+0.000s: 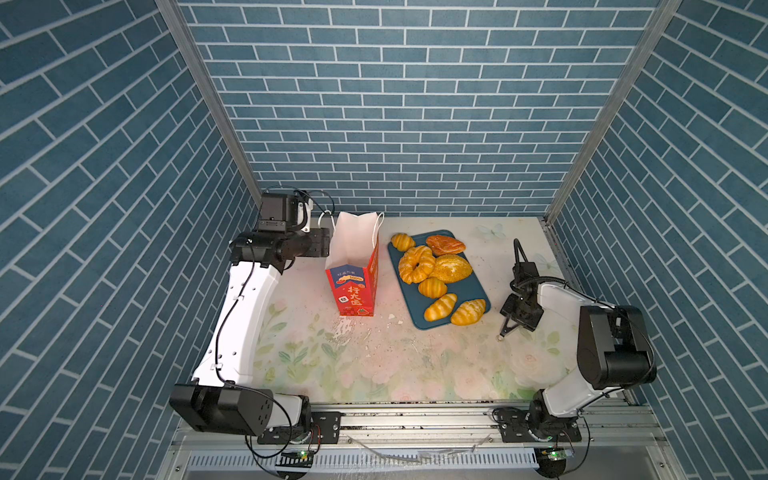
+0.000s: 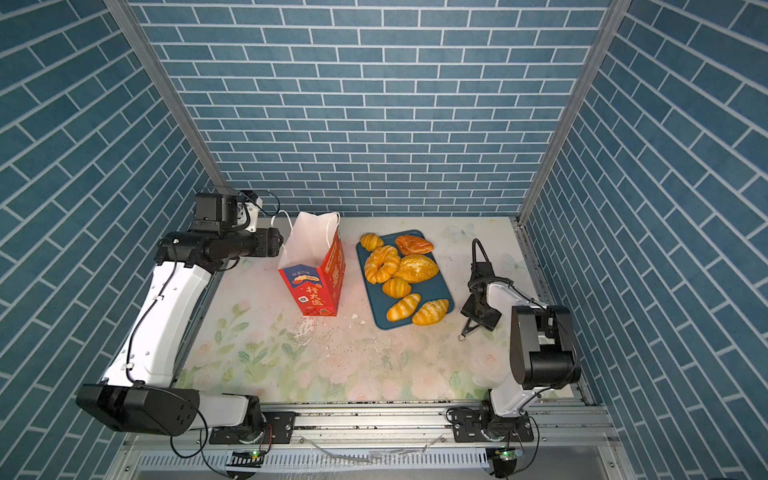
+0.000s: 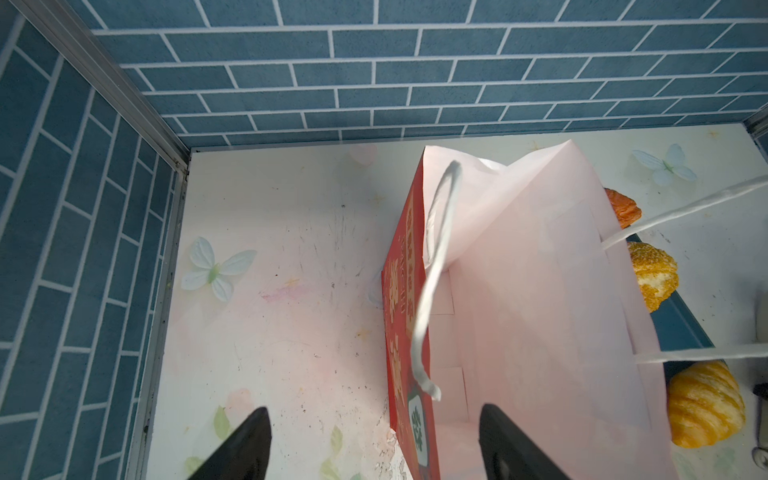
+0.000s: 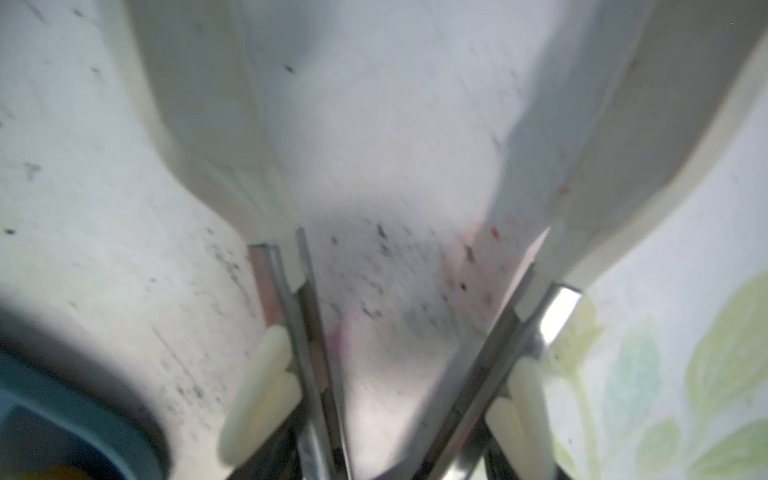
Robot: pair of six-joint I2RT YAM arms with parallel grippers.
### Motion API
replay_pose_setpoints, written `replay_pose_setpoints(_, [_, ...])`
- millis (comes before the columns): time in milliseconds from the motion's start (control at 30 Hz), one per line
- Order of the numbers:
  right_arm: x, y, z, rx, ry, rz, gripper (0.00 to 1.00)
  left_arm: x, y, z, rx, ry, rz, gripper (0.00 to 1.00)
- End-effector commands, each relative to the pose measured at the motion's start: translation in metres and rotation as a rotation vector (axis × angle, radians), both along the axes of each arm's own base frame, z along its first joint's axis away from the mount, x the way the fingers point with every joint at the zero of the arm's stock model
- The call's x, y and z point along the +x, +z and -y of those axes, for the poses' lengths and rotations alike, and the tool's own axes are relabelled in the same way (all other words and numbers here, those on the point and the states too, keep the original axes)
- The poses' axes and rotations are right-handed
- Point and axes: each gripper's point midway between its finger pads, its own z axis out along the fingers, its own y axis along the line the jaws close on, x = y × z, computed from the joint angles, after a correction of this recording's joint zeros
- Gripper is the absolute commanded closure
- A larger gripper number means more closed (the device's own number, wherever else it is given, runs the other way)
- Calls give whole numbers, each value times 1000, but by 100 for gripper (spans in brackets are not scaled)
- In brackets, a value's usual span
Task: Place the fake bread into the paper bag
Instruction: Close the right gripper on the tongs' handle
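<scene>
Several glossy golden pieces of fake bread (image 1: 451, 268) lie on a dark teal tray (image 1: 417, 320), among them a braided ring (image 1: 415, 264) and two croissants (image 1: 439, 306). Left of the tray the red paper bag (image 1: 353, 286) stands upright, its mouth open and its white inside showing nothing. My left gripper (image 1: 328, 245) is at the bag's left rim. In the left wrist view it (image 3: 374, 411) is open, with both fingers outside the bag. My right gripper (image 1: 503, 332), carrying metal tong arms, points down at the table right of the tray. Those arms (image 4: 409, 270) stand apart over bare table.
Blue brick-pattern walls close in the left, back and right sides. The floral tabletop (image 1: 374, 361) has crumbs and scuffs in front of the bag. An aluminium rail (image 1: 415, 419) with both arm bases runs along the front edge. The bag's cord handles (image 3: 432, 270) hang loose.
</scene>
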Motion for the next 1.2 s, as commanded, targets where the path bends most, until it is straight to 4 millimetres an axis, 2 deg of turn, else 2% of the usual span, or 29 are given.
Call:
replay_pose_setpoints(0, [17, -1, 4, -66, 184, -18, 40, 1, 4, 0, -22, 6, 10, 20])
replay_pose_setpoints(233, [35, -3, 1, -68, 330, -16, 41, 0, 3, 0, -23, 4, 18, 20])
replay_pose_setpoints(267, [36, -2, 1, -59, 331, -13, 39, 0, 3, 0, -23, 2, 18, 20])
replay_pose_setpoints(333, [38, -1, 2, -49, 321, -22, 28, 0, 2, 0, -25, 1, 14, 20])
replay_pose_setpoints(433, [38, 2, 1, -36, 301, -18, 19, 0, 4, 1, -28, -2, 19, 20])
replay_pose_setpoints(533, [32, 6, 3, -32, 240, -25, 15, -1, 7, 0, -27, -3, 28, 20])
replay_pose_setpoints(733, [20, 5, 0, 15, 127, -29, 15, -3, 8, 0, -28, -2, 37, 20])
replay_pose_setpoints(933, [24, -1, -1, 22, 115, -16, 17, -3, 7, 1, -32, -5, 39, 20])
replay_pose_setpoints(1167, [32, -4, -4, 27, 142, 1, 23, -3, 7, 1, -33, -6, 45, 20])
